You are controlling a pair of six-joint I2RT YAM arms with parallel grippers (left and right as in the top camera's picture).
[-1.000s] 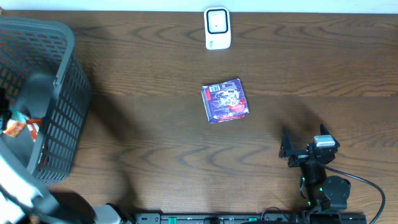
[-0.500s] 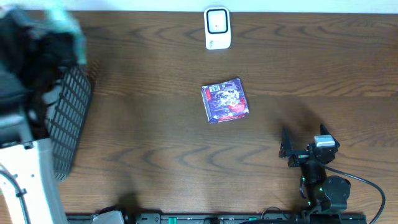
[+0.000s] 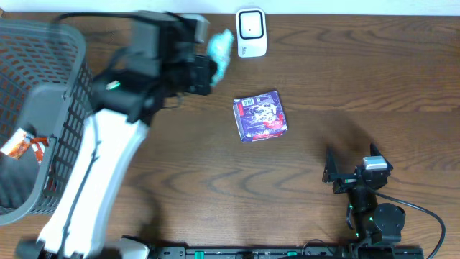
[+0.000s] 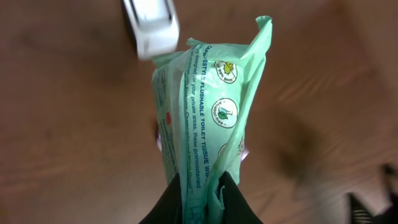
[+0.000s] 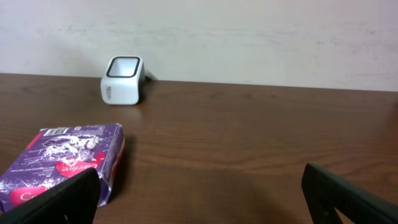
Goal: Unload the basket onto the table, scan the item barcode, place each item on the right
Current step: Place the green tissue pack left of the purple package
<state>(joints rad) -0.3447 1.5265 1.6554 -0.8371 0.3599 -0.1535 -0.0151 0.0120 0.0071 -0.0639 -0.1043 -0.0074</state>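
My left gripper (image 3: pixel 209 66) is shut on the end of a mint-green pack of flushable wipes (image 3: pixel 220 49), held in the air just left of the white barcode scanner (image 3: pixel 251 32) at the table's back edge. In the left wrist view the pack (image 4: pixel 211 112) hangs from the gripper (image 4: pixel 202 194), its printed side facing the camera, with the scanner (image 4: pixel 150 26) beyond its far end. No barcode shows on the pack. At the front right, my right gripper (image 3: pixel 331 172) rests open and empty; its view shows the same gripper (image 5: pixel 202 196) facing the scanner (image 5: pixel 123 81).
A purple and red packet (image 3: pixel 260 116) lies flat mid-table, near the left finger in the right wrist view (image 5: pixel 59 163). A grey mesh basket (image 3: pixel 74 119) stands at the left edge with an orange packet (image 3: pixel 25 146) inside.
The left arm has swung from over the basket at the far left across to the scanner, carrying the green pack. The right arm and the purple packet have not moved.
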